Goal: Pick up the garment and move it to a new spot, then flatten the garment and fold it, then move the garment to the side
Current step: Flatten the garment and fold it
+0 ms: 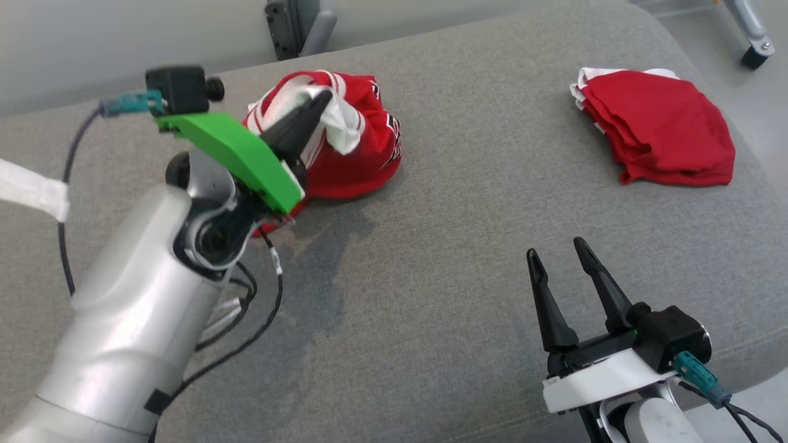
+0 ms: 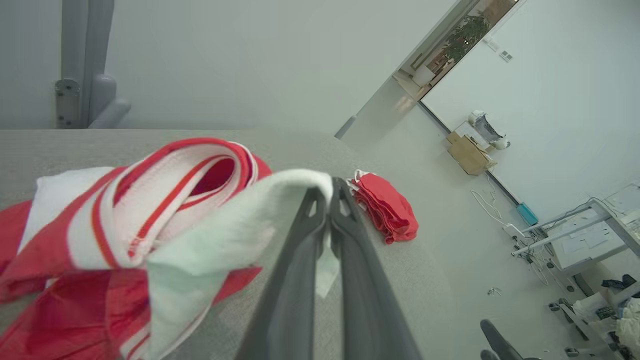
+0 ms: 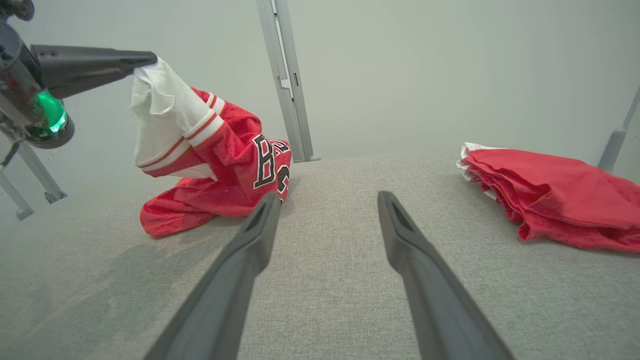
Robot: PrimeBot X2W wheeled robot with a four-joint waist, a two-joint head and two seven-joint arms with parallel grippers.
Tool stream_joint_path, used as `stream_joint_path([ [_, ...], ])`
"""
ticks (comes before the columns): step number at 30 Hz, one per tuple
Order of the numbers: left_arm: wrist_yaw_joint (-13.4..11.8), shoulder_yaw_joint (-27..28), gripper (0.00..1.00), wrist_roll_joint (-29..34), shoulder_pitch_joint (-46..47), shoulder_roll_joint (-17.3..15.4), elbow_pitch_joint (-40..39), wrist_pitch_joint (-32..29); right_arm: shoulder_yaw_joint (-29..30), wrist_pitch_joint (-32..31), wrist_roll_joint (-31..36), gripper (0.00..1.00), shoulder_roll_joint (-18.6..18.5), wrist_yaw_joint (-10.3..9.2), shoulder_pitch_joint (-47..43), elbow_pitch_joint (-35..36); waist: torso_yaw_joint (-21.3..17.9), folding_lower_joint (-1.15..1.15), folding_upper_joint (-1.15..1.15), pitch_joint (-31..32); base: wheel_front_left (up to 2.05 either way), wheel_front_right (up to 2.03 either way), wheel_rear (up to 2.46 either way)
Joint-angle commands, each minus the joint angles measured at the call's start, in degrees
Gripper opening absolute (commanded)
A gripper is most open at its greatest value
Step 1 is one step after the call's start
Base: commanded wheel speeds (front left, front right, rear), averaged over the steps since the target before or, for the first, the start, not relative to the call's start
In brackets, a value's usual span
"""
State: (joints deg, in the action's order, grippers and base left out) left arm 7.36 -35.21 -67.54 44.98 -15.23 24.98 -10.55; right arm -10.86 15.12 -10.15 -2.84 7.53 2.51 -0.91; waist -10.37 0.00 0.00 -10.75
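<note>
Left gripper (image 1: 320, 103), jaws clenched on a white fold (image 1: 345, 126) of the garment (image 1: 357, 160), at the far left of the grey cushioned surface (image 1: 462, 246). The pinch sits at the top of the heap, so the fold hangs raised from the fingertips while the rest rests bunched on the cushion; this suits the pick-up that opens the task. The garment is a thin, limp red mesh jersey with white and red striped trim and black lettering, crumpled into a loose mound. Right gripper (image 1: 557, 247), jaws spread and empty, hovers low over bare cushion at near right, apparently in reserve. A second red cloth (image 1: 665, 129), folded into flat layers, lies well apart at far right.
</note>
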Motion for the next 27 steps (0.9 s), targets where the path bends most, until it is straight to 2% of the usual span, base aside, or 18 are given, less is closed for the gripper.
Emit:
stream_joint_path([
  [1, -0.46, 1.12, 0.0, -1.38, 2.05, 0.19, -0.82, -1.04, -0.18, -0.07, -0.51, 1.0, -0.1, -0.09, -0.72, -0.19, -1.93, 0.0, 0.0, 3.44, 0.0, 0.0, 0.0],
  [5, -2.97, 3.94, 0.0, -4.54, 8.77, 1.21, -2.54, -4.39, -0.69, -0.07, -1.41, 1.0, -0.11, -0.09, -1.19, -0.59, -3.61, 0.0, 0.0, 5.21, 0.0, 0.0, 0.0],
  [10, -4.93, 7.07, 0.0, -4.0, 18.42, 2.52, 0.04, -2.8, -1.41, -0.07, -2.21, 1.0, -0.1, -0.09, -1.28, -0.97, -6.04, 0.0, 0.0, 6.33, 0.0, 0.0, 0.0],
  [14, -3.7, 9.18, 0.0, -3.17, 26.46, 4.65, 3.17, 0.74, -1.75, -0.07, -2.53, 1.0, -0.11, -0.09, -1.84, -0.94, -7.03, 0.0, 0.0, 6.55, 0.0, 0.0, 0.0],
  [18, -3.04, 9.65, 0.0, -2.15, 31.11, 5.93, 8.01, 2.84, -0.85, -0.07, -2.48, 1.0, -0.09, -0.09, -2.05, -0.8, -6.27, 0.0, 0.0, 6.42, 0.0, 0.0, 0.0],
  [22, -1.58, 7.85, 0.0, -3.22, 27.02, 5.9, 11.76, 0.79, -0.15, -0.07, -2.59, 1.0, -0.11, -0.09, -2.07, -0.78, -5.31, 0.0, 0.0, 6.62, 0.0, 0.0, 0.0],
  [27, -0.18, 4.3, 0.0, -3.96, 14.09, 1.14, 10.32, -2.81, 0.7, -0.07, -2.51, 1.0, -0.11, -0.09, -2.61, -0.09, -3.45, 0.0, 0.0, 6.08, 0.0, 0.0, 0.0],
])
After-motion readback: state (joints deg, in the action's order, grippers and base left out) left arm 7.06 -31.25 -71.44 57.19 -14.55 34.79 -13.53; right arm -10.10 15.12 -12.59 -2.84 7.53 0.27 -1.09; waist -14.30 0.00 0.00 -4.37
